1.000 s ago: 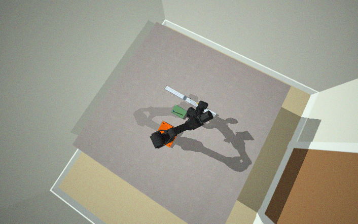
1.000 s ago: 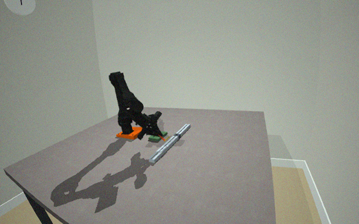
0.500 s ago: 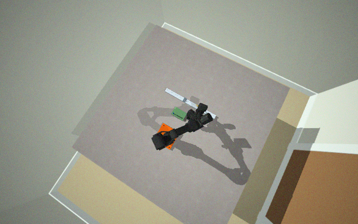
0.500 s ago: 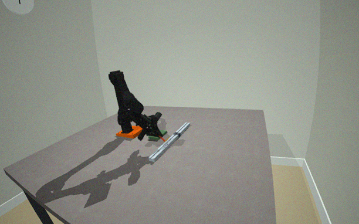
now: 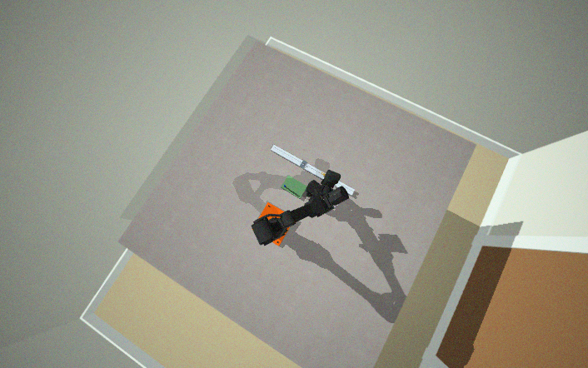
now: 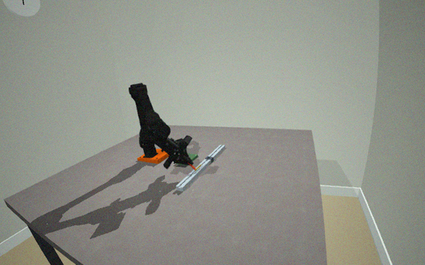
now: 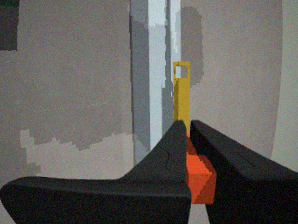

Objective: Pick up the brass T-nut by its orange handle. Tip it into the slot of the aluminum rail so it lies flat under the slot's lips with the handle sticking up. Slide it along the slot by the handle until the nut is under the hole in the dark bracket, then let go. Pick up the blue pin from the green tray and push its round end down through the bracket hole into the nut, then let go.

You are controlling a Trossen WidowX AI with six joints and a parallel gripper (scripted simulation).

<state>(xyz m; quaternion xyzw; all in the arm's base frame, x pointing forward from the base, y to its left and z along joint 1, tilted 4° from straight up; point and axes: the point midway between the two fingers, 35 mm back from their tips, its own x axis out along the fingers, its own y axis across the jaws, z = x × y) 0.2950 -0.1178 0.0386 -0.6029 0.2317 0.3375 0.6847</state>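
My pincer (image 5: 326,175) (image 6: 191,163) (image 7: 185,127) is pinching the orange handle (image 6: 192,166) (image 7: 201,177), its two black fingers closing on either side of the shaft while the handle's blocky end is showing between them in the wrist view. Beyond the fingertips, the brass T-nut (image 5: 323,173) (image 6: 198,167) (image 7: 183,97) is projecting forward from the handle, its long axis running nearly parallel to the aluminum rail (image 5: 284,153) (image 6: 187,182) (image 7: 157,65) in that same view, with a square opening at its far end. The nut is lying at the rail's slotted top, overlapping its right-hand side in the wrist view; whether any part is entering the slot I cannot tell. The coming move is, in my judgement, turning on this relation: the nut's length is needing to stay in line with the slot while I am tipping it under the lips and bringing the handle upright, and a small sideways error could be leaving it caught on a lip. Farther along the rail, the dark bracket (image 5: 303,164) (image 6: 209,159) is straddling the slot, well apart from the nut. Nearer my orange base plate (image 5: 268,207) (image 6: 143,159), the green tray (image 5: 291,182) (image 6: 193,156) is resting on the desk (image 5: 208,142) (image 6: 268,201), the blue pin standing upright in it. I am the only arm working here.
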